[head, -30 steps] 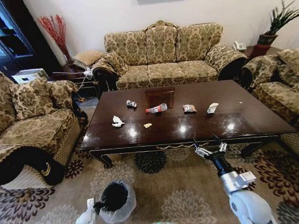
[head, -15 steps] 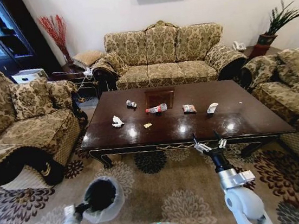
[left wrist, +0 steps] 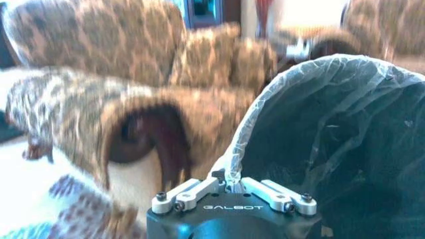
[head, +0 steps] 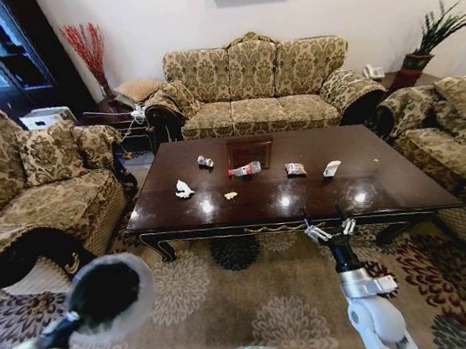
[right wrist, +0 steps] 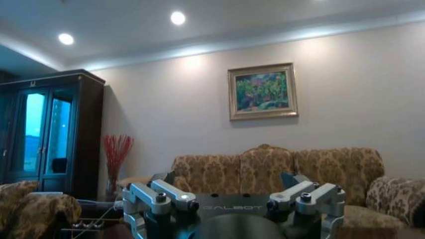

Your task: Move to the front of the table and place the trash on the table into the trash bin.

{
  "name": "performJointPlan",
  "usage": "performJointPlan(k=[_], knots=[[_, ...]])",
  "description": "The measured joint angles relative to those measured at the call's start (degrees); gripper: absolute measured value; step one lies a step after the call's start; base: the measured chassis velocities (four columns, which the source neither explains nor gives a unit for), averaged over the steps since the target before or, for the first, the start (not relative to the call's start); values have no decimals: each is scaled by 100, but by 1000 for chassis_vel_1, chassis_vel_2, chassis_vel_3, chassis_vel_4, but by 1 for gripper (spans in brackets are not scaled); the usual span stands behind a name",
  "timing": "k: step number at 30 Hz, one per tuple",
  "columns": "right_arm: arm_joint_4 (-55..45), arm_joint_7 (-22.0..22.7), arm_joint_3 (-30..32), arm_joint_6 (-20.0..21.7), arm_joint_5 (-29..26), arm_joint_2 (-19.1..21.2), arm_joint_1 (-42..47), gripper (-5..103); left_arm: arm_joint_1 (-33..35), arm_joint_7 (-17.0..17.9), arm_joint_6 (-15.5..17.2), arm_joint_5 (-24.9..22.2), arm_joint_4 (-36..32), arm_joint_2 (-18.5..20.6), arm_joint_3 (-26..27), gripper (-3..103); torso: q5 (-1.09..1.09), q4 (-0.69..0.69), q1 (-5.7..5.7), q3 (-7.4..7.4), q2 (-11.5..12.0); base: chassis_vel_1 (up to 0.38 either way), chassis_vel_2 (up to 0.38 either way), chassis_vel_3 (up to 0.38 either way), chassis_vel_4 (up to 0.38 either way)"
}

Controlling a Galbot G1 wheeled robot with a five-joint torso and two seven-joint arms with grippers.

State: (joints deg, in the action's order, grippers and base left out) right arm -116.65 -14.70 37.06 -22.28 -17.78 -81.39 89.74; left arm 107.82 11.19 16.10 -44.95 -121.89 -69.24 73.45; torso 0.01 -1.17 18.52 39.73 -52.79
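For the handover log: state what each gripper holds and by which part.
The left gripper holds the trash bin by its bag-lined rim, lifted off the carpet. The right gripper is open and holds nothing, near the table edge.

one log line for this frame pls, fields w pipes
left gripper: shut on trash bin rim, bin held off floor | right gripper: open, at table front edge | trash: on table

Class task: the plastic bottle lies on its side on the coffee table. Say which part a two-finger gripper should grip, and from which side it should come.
Grip the plastic bottle across the middle of its body, coming down from above. It lies flat on the table with its length running left to right, so fingers closing front to back would likely span its narrow width, and nothing crowds it.
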Motion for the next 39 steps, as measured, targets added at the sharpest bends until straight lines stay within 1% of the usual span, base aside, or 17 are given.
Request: performJointPlan(k=[2, 5, 7, 9, 10, 13, 14, 16, 17, 20, 22, 23, 26, 27, 29, 35, 39], knots=[[-9, 2, 0, 0, -1, 3, -1, 100, -9, 30, 27, -62, -64, 16, 39, 0, 0, 0, 0, 0, 0, 0, 0, 0, 0], [-121, 52, -21, 73, 7, 0, -11, 100, -247, 376, 319, -664, -809, 251, 337, 0, 0, 1, 1, 1, 0, 0, 0, 0, 0], [-137, 59, -23, 81, 10, -5, -7, 100, -273, 406, 338, -706, -873, 277, 343, 0, 1, 1, 1, 1, 0, 0, 0, 0, 0], [-252, 67, -24, 118, 20, -31, 51, 100, -431, 514, 393, -877, -1173, 406, 283, 0, 1, 2, 1, 1, 0, 19, 22, -14, -40], [-252, 67, -24, 118, 20, -31, 51, 100, -431, 514, 393, -877, -1173, 406, 283, 0, 1, 2, 1, 1, 0, 39, 44, -29, -81], [-367, 72, -16, 101, -1, -41, 232, 100, -626, 575, 228, -853, -1269, 509, 26, 0, -3, 2, 1, 1, 0, 89, 77, -75, -90], [-393, 143, 12, 13, 20, -48, 377, 100, -756, 551, 175, -825, -1293, 609, -233, 0, -1, 2, 1, 1, 0, 161, 122, -165, -192], [-453, 419, 4, -13, 90, -71, 432, 100, -834, 522, 148, -799, -1230, 697, -389, 0, 3, 1, 1, 1, 0, 197, 204, -185, -218], [-495, 485, 2, -26, 106, -70, 488, 100, -896, 505, 131, -787, -1168, 740, -476, 0, -1, 1, 1, 1, 0, 245, 221, -190, -187], [-517, 452, 21, -28, 238, -73, 591, 100, -1020, 489, 101, -765, -1046, 800, -664, 0, -7, 1, 1, 1, 0, 206, 200, -164, -166], [-518, 371, 32, 17, 328, -109, 629, 100, -1070, 466, 39, -679, -944, 794, -899, 0, -7, 0, 1, 1, 0, 134, 123, -87, -93], [-518, 371, 32, 17, 328, -109, 629, 100, -1070, 466, 39, -679, -944, 794, -899, 0, -7, 0, 1, 1, 0, 134, 86, -63, -93], [-489, 355, 2, 81, 431, -183, 626, 100, -1093, 379, -9, -444, -886, 581, -1186, 0, -3, -1, 0, 1, 0, 34, 29, -10, -16], [-489, 355, 2, 81, 431, -183, 626, 100, -1093, 379, -9, -444, -886, 581, -1186, 0, -3, -1, 0, 1, 0, 0, 0, 0, 0], [-455, 362, -18, 79, 440, -204, 584, 100, -1105, 340, -16, -387, -878, 507, -1254, 0, 7, 0, 0, 1, 0, -57, -44, 38, 3], [-376, 326, -58, 72, 428, -213, 485, 100, -1079, 242, -48, -362, -748, 521, -1244, 0, 1, 2, 0, 1, 0, -100, -1, 72, -21], [-349, 226, -65, 72, 341, -194, 449, 100, -1066, 228, -65, -354, -697, 508, -1212, 0, -4, -1, -1, -1, -1, -95, 137, 123, -121]])
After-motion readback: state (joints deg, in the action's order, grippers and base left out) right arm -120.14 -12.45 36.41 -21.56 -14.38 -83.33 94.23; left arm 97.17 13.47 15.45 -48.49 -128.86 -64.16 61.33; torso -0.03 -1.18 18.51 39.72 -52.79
